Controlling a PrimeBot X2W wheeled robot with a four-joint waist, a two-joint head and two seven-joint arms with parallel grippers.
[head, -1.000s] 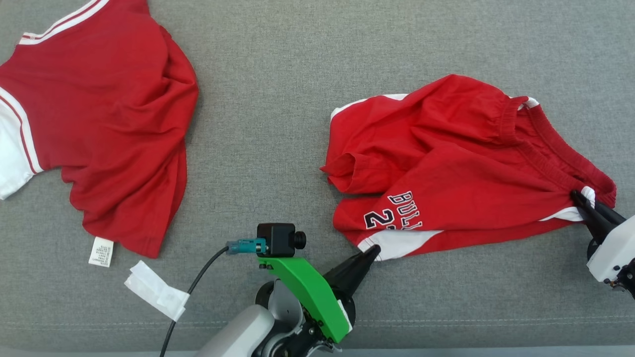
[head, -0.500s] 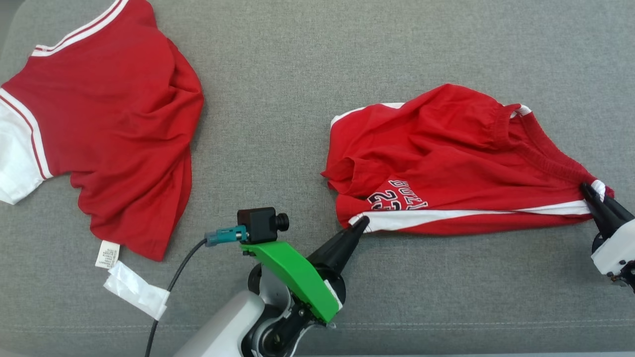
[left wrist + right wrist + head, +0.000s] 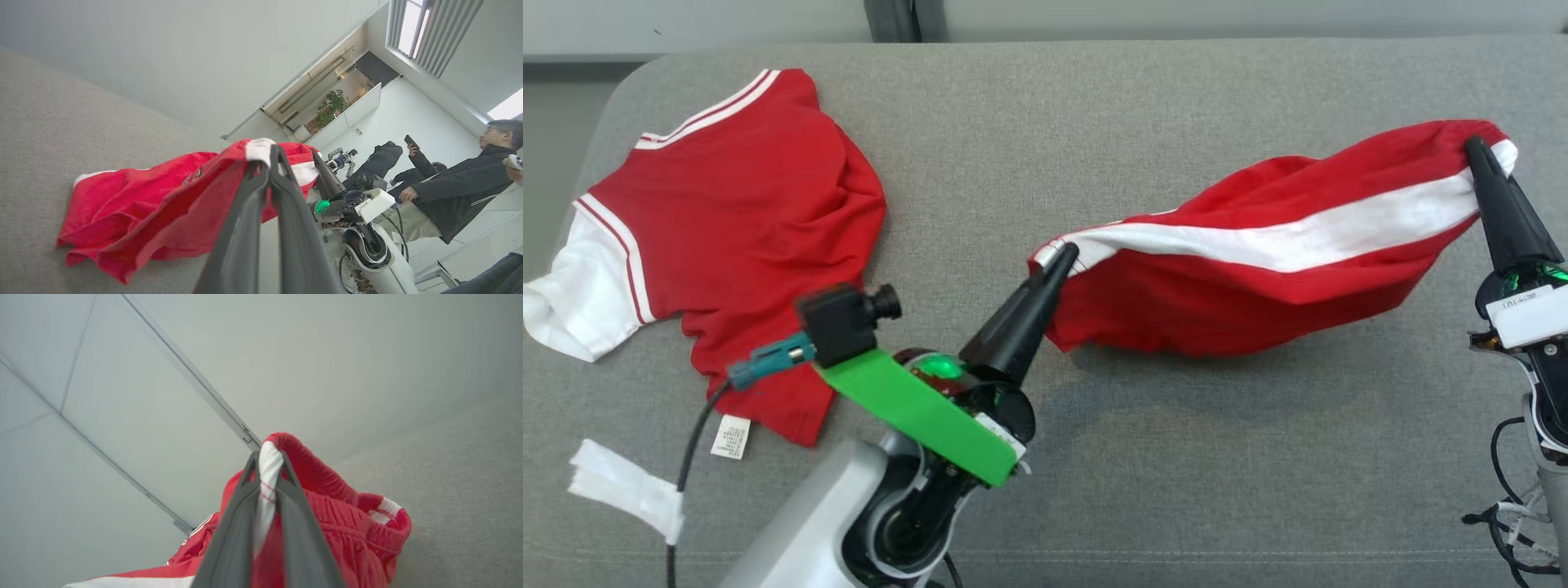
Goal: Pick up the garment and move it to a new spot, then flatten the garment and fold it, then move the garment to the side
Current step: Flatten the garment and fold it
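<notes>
At the left a shirt (image 3: pixel 743 212) is lying on the table (image 3: pixel 1013 106), well apart from the work. The left claw (image 3: pixel 1066 251) is pinching the leg end of the shorts (image 3: pixel 1241 294), closed on the white stripe. The shorts are hanging stretched between the claws, their long axis running left to right, the middle sagging toward the table. The right claw (image 3: pixel 1474 149) is clamping the waistband end, farther up the head view. Each arm is holding its own end, so the carry will likely need both moving together.
</notes>
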